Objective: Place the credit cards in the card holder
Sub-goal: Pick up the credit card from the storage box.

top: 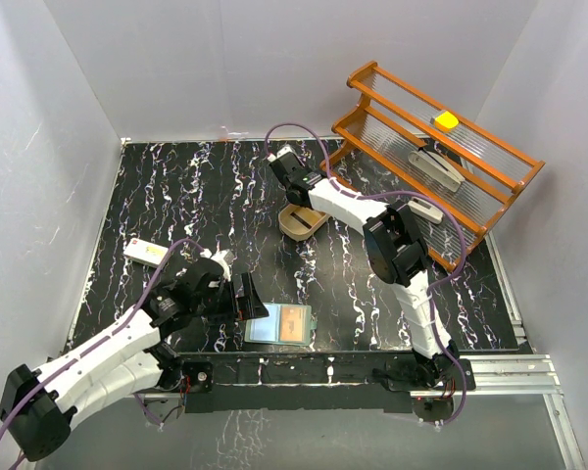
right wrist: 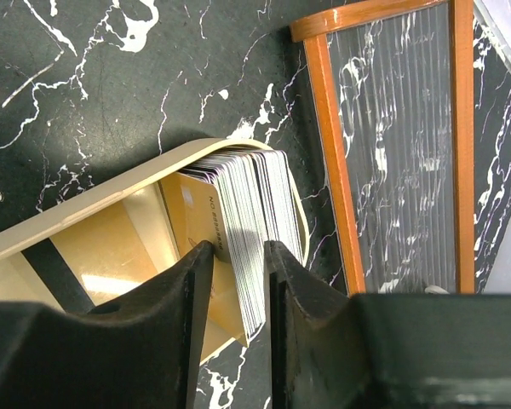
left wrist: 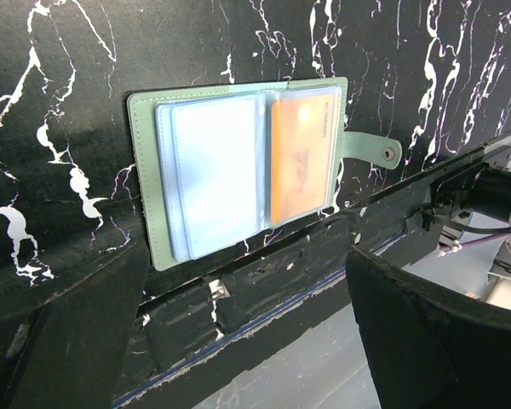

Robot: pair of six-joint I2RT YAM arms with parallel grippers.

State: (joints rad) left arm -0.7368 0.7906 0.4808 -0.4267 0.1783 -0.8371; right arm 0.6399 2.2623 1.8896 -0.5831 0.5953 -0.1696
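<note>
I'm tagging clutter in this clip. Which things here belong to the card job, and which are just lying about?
Belong to the job: credit cards, stacked in the wooden tray; open card holder, with one orange card already in a pocket.

Lying about: orange rack and the items on it; white object at the left.

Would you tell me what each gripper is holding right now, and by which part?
The left gripper is open and empty. The right gripper straddles a few credit cards at their near edge; a firm grip cannot be told.
</note>
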